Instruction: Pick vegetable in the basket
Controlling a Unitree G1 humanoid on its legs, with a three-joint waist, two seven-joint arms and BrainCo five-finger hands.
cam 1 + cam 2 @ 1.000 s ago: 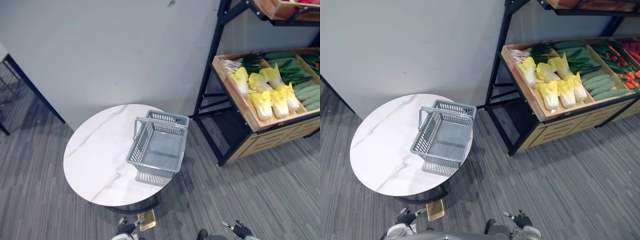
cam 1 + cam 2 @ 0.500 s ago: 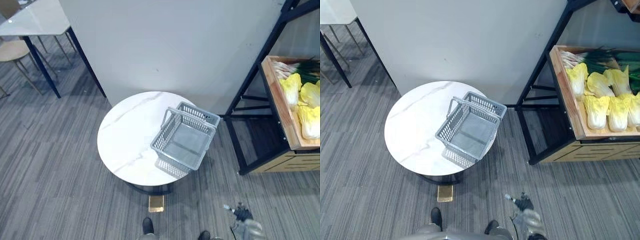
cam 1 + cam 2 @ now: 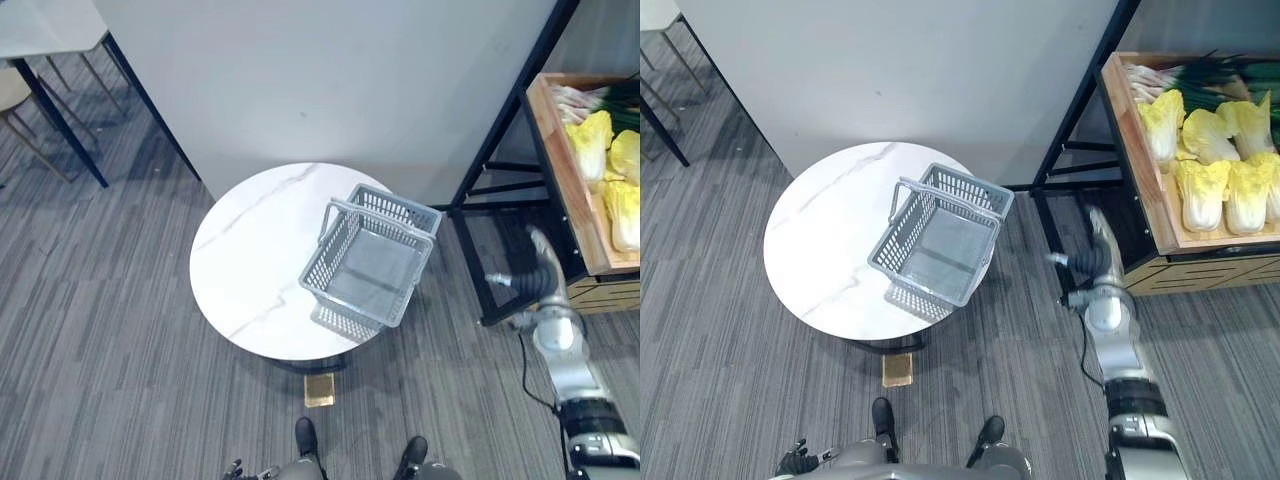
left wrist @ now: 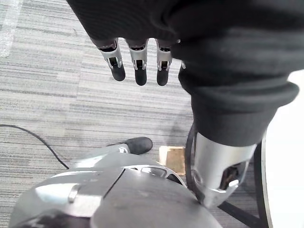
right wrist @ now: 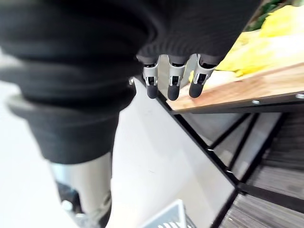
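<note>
As cabbages (image 3: 592,140) run off-frame — right hand (image 3: 1095,256) near shelf (image 3: 1137,160).

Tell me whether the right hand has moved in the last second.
Yes. The right hand has risen from low by the floor, forward towards the crate, and is now beside its front corner.

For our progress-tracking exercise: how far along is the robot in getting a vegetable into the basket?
Done: nothing; the grey basket on the round table is empty. In hand: the right hand, open and empty, stretches toward the wooden crate of cabbages, short of them; the left hand hangs open. Left: grasp a cabbage, carry it, place it in the basket.
</note>
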